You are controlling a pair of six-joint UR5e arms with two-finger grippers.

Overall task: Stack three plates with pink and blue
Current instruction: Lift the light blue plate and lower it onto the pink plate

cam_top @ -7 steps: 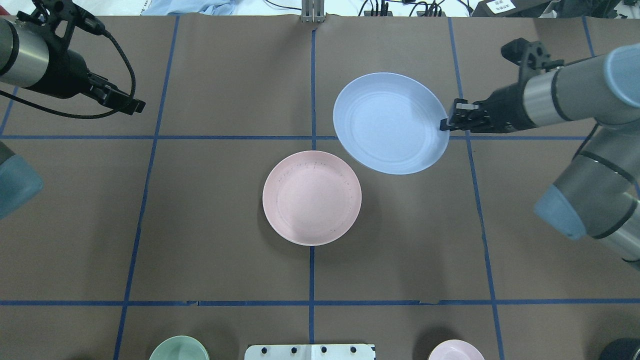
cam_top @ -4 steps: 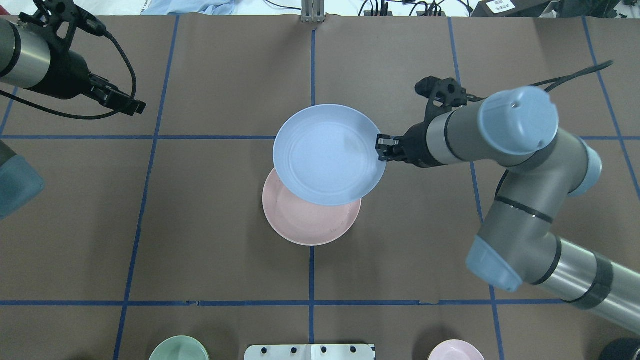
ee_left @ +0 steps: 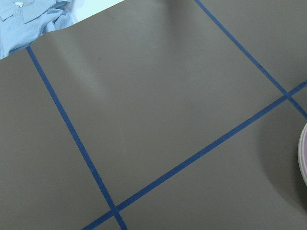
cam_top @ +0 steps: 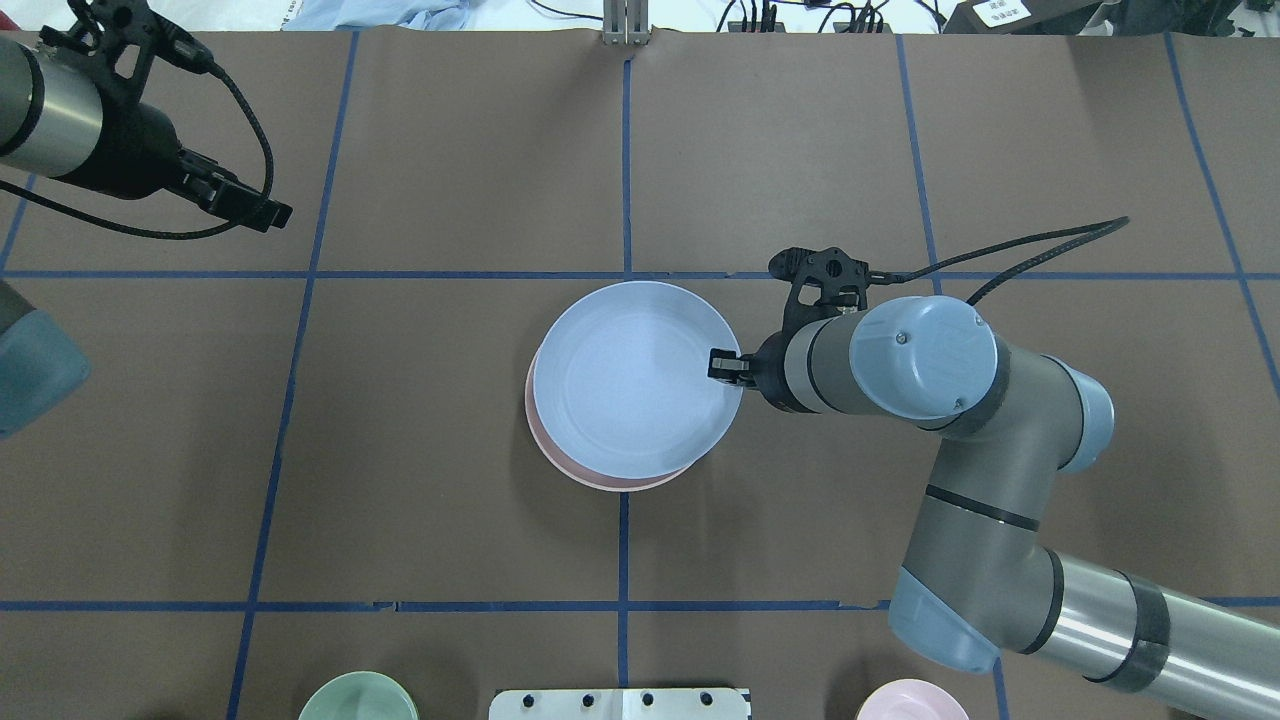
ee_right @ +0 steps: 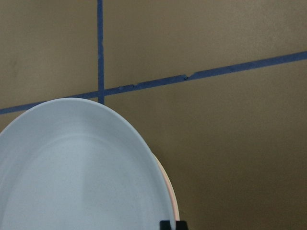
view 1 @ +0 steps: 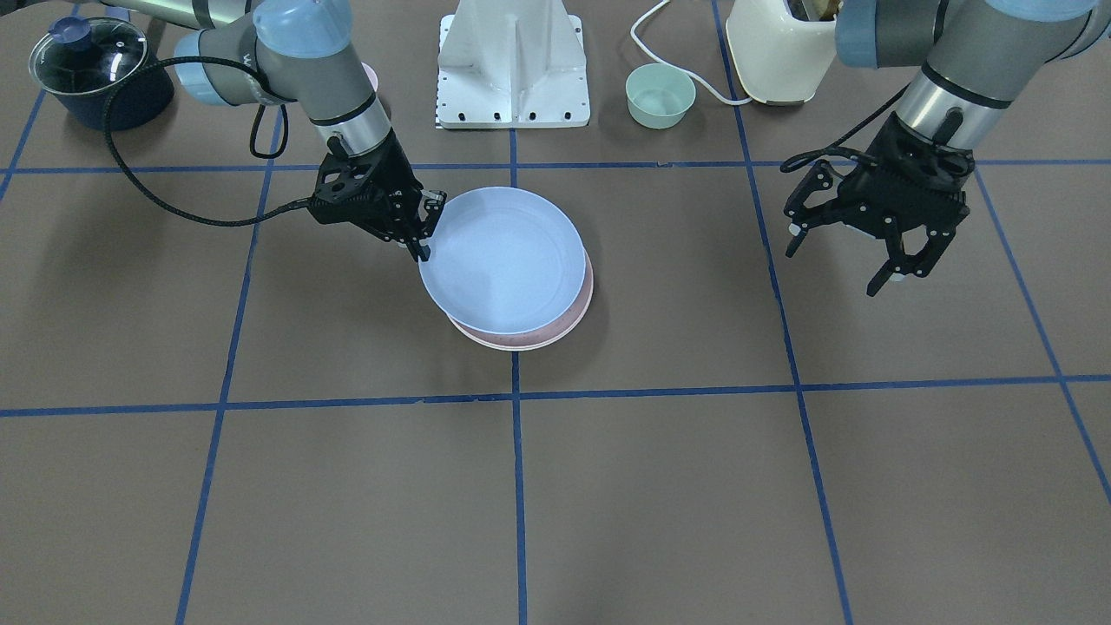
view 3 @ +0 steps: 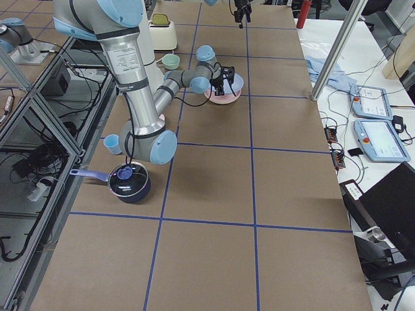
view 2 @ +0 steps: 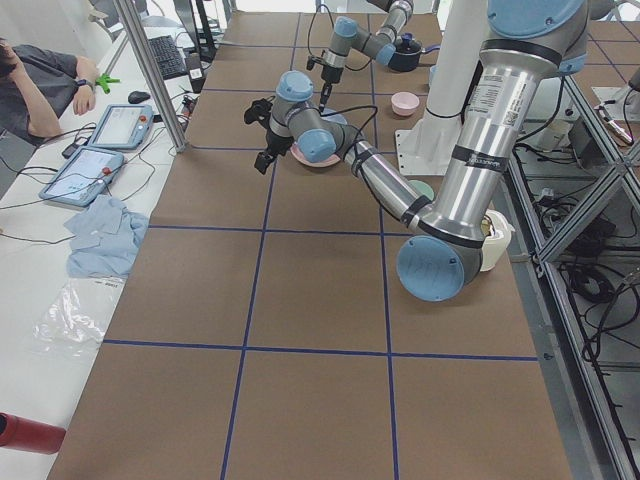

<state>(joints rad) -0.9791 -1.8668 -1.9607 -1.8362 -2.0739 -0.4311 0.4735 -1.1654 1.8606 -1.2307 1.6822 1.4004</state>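
Blue plate (cam_top: 635,380) is pinched by its rim in the right jaws and reaches out ahead of them, over the pink plate (view 1: 521,342) but a bit off-centre. I'd line up the rims, lower it flat, then let go. Left jaws hang wide and empty.

Blue plate (cam_top: 625,380) is smooth matt plastic, with only a soft sheen and faint rings moulded into its floor. Pink plate (view 1: 521,342) has the same dull plastic at its rim. The desk (cam_top: 450,450) wears flat, matt brown paper crossed by smooth blue tape lines (cam_top: 623,150), one nicked and ragged in the right wrist view. Right arm (cam_top: 1000,560) has a matt grey shell, pale blue plastic caps and a brushed silvery metal tube. Right gripper (cam_top: 722,365) and left gripper (view 1: 831,271) are matt black, plastic or metal I can't tell. The cable (cam_top: 1040,240) is black and braided. The pot lid (view 1: 87,54) is glossy glass. The cloth (ee_left: 33,19) is crumpled pale blue fabric.
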